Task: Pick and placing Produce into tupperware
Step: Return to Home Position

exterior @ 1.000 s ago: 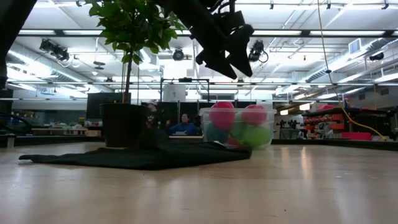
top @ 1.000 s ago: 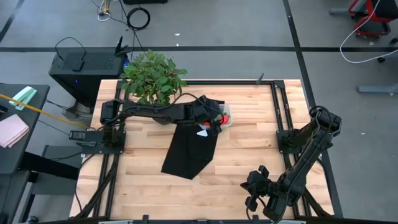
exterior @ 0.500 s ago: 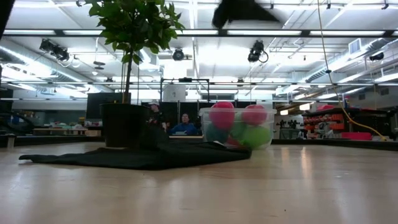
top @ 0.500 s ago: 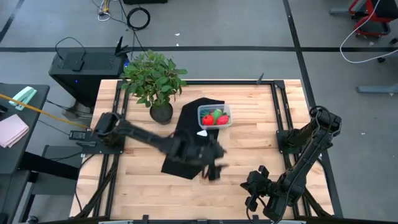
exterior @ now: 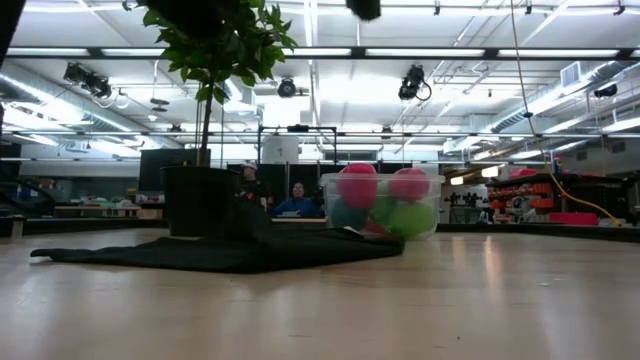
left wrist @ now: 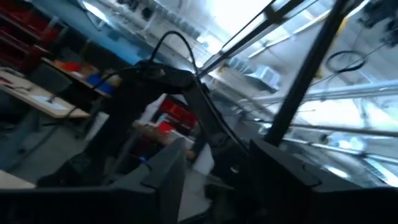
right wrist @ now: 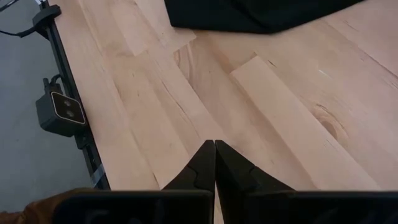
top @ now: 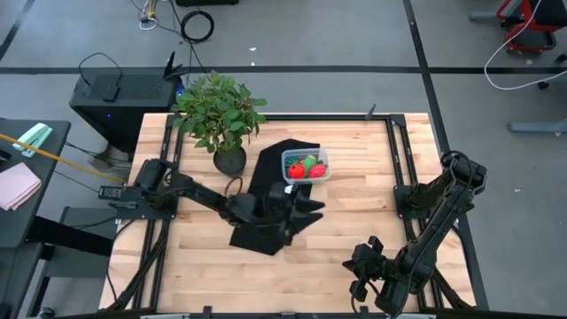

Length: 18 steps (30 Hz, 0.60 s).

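The clear tupperware (top: 306,166) (exterior: 385,205) stands by its flat bottom on the far end of a black cloth (top: 270,208). Produce lies inside it: two red pieces (exterior: 357,185) on top, with lime-green (exterior: 410,218) and darker green pieces below. My left gripper (top: 310,211) (left wrist: 217,165) hovers open and empty above the cloth, nearer than the tupperware; its wrist view looks out into the room. In the low view only a dark tip (exterior: 365,8) of it shows. My right gripper (top: 361,266) (right wrist: 215,149) waits shut above the table's near right part.
A potted leafy plant (top: 220,115) (exterior: 205,190) stands at the far left, beside the cloth. Bare wood (top: 354,221) lies right of the cloth and along the near edge. Black rails (top: 399,159) frame the table. People sit in the room behind (exterior: 297,200).
My left gripper has left the spot over the tupperware, swung toward the near edge across the cloth, then drawn back a little toward the left. It has risen almost out of the low view. Tupperware, produce and cloth have stayed put.
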{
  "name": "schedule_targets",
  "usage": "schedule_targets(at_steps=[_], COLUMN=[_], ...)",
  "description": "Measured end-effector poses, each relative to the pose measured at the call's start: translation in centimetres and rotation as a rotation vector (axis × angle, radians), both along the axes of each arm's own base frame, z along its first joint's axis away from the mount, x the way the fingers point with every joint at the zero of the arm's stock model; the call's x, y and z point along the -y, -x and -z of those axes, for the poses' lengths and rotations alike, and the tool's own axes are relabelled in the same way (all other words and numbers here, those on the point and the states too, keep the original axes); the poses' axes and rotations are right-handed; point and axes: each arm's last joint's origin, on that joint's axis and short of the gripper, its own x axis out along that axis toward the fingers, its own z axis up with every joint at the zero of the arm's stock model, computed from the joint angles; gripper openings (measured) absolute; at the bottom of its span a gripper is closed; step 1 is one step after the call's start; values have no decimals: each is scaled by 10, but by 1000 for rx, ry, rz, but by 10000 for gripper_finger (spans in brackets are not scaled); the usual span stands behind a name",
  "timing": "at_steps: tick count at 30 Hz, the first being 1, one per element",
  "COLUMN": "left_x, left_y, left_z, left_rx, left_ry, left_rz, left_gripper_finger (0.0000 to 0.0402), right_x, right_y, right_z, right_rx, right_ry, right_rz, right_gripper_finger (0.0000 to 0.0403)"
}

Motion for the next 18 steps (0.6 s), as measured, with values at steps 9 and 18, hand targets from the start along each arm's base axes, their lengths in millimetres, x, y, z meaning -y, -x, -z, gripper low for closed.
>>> schedule_targets(at_steps=[9, 18], left_x=[-6, -31], left_y=[43, 117], left_z=[33, 15], left_rx=[55, 60], left_ry=[-33, -137], left_rz=[-63, -155], left_gripper_finger=[118, 67], right_x=[-3, -3], right_y=[-2, -2], right_z=[-1, -1], right_rx=[12, 6], right_ry=[-38, -46], right_rz=[-4, -7], right_gripper_finger=[11, 11])
